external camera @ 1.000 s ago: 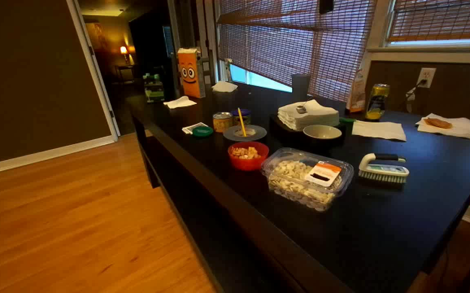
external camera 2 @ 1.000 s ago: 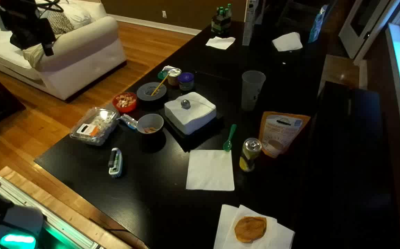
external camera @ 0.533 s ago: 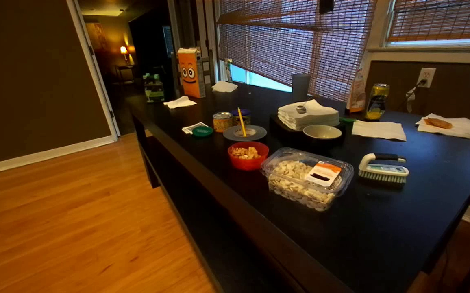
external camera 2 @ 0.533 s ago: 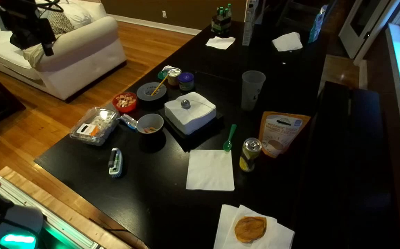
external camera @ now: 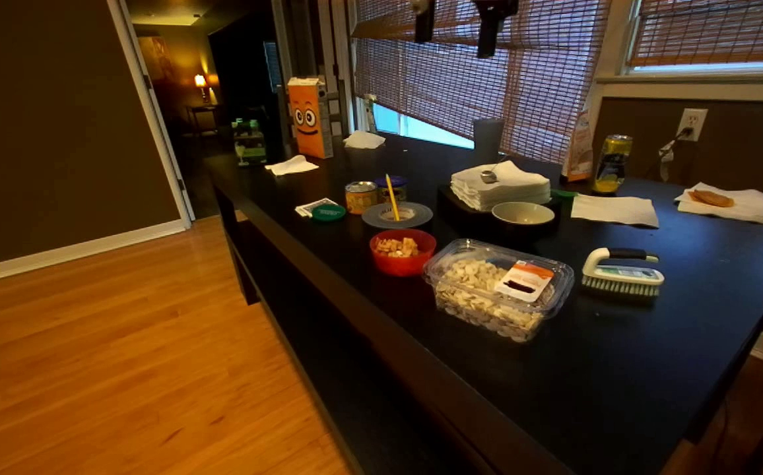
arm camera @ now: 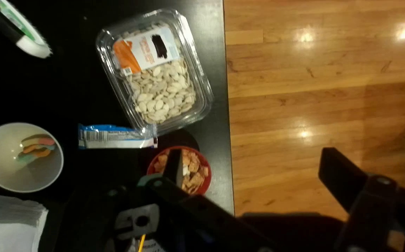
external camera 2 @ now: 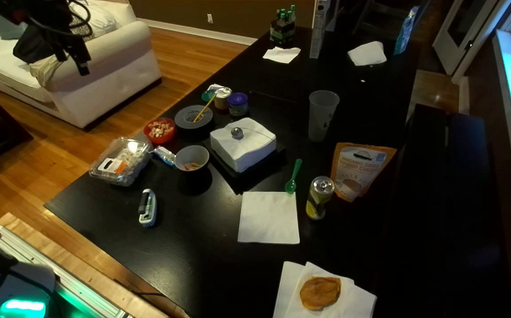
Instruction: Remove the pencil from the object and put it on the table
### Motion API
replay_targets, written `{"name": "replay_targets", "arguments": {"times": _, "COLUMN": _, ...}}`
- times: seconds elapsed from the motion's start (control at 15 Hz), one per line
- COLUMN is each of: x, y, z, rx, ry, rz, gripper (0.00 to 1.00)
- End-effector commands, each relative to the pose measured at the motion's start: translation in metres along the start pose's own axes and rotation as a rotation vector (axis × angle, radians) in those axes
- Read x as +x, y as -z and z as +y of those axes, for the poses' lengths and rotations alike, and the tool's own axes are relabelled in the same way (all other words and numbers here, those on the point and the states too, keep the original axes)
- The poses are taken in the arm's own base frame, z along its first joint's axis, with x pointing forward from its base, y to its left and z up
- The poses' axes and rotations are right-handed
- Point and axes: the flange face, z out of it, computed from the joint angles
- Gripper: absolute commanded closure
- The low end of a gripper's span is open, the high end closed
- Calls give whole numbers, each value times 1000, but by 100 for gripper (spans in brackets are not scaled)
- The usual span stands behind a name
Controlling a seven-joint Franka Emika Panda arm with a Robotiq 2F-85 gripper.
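Observation:
The pencil (external camera: 392,197) is a thin yellow stick. It leans, tilted, in the tan-centred middle of a grey tape roll (external camera: 422,216), the object, lying flat on the black table (external camera: 619,369). Both also show in an exterior view: pencil (external camera 2: 204,108), roll (external camera 2: 182,117). In the wrist view only a bit of the pencil (arm camera: 142,242) shows at the bottom edge, with the roll mostly hidden behind the gripper. My gripper (external camera: 455,39) is open and empty, well above the table. In the wrist view its fingers (arm camera: 250,151) are wide apart, one over the red bowl, one over the floor.
A red bowl (external camera: 388,262) of cereal and a clear seed box (external camera: 487,297) stand near the roll. A tan can (external camera: 360,198) and a purple-lidded tub (external camera 2: 238,104) are behind it. A napkin stack (external camera 2: 249,145) and white bowl (external camera 2: 192,158) are beside it.
The gripper has come further into view and lower in an exterior view, so both fingers now show. It has shifted and turned. The pencil and the roll have not moved.

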Motion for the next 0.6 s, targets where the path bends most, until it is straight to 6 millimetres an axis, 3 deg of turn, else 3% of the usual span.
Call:
{"name": "replay_targets", "arguments": {"times": 0.0, "x": 47, "y": -36, "z": 4, "rx": 35, "ry": -144, "rz": 119, "gripper": 0}}
{"name": "replay_targets", "arguments": {"times": 0.27, "x": 89, "y": -83, "z": 27, "rx": 21, "ry": -250, "rz": 231, "gripper": 0}}
{"name": "replay_targets", "arguments": {"times": 0.53, "x": 120, "y": -110, "z": 45, "rx": -6, "ry": -413, "rz": 313, "gripper": 0}}
